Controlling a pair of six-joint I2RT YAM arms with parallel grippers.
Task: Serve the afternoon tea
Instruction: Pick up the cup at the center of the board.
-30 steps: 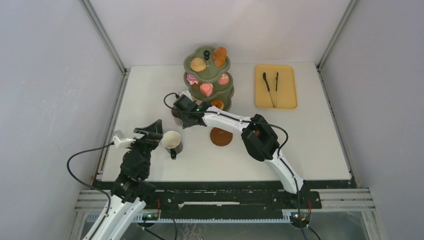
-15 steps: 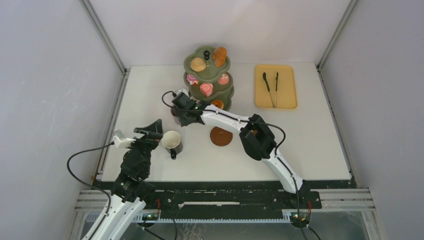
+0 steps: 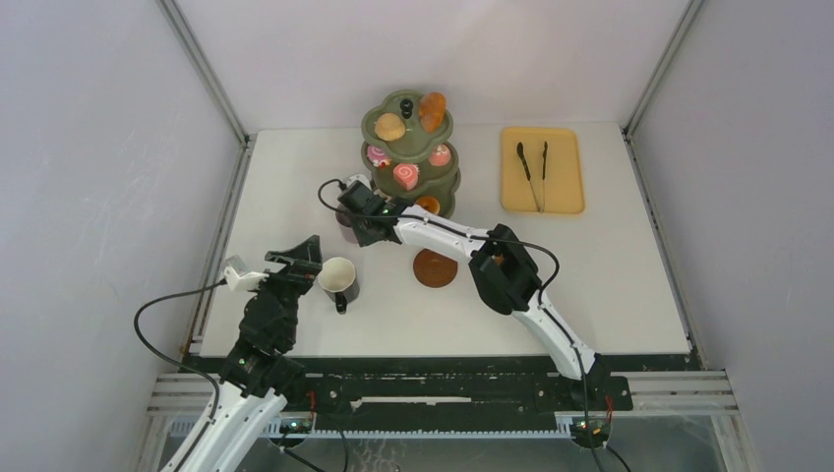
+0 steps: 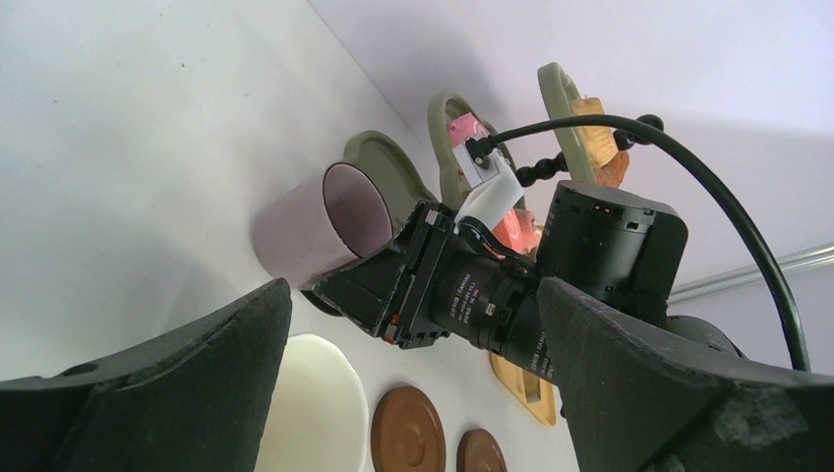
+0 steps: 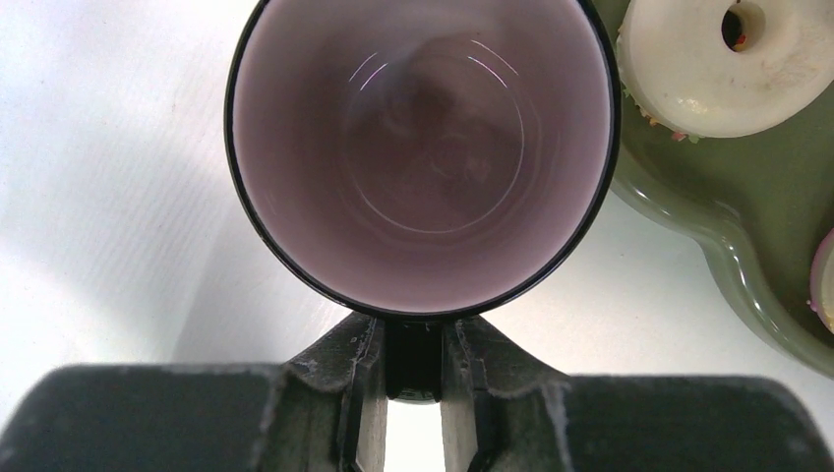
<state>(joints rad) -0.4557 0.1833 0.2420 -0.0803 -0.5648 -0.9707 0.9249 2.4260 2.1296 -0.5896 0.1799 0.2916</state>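
Observation:
My right gripper [image 3: 352,218] is shut on the handle of a dark cup with a mauve inside [image 5: 423,147], held upright just left of the olive-green three-tier stand [image 3: 409,147]. The jaws [image 5: 413,359] pinch the handle from both sides. A white donut [image 5: 723,59] lies on the stand's bottom tier [image 5: 708,226]. Pink cakes and brown buns sit on the upper tiers. My left gripper [image 3: 300,261] is open and empty, beside a cup with a white inside [image 3: 337,278]. A brown saucer [image 3: 435,267] lies on the table. The left wrist view shows two saucers [image 4: 408,447].
An orange-yellow tray [image 3: 565,182] with black tongs [image 3: 532,167] lies at the back right. The right arm stretches across the table's middle, over the second saucer. The white table [image 3: 610,285] ends at metal rails on both sides.
My right gripper with the mauve cup has shifted slightly left and away from the saucer. The left arm has hardly moved.

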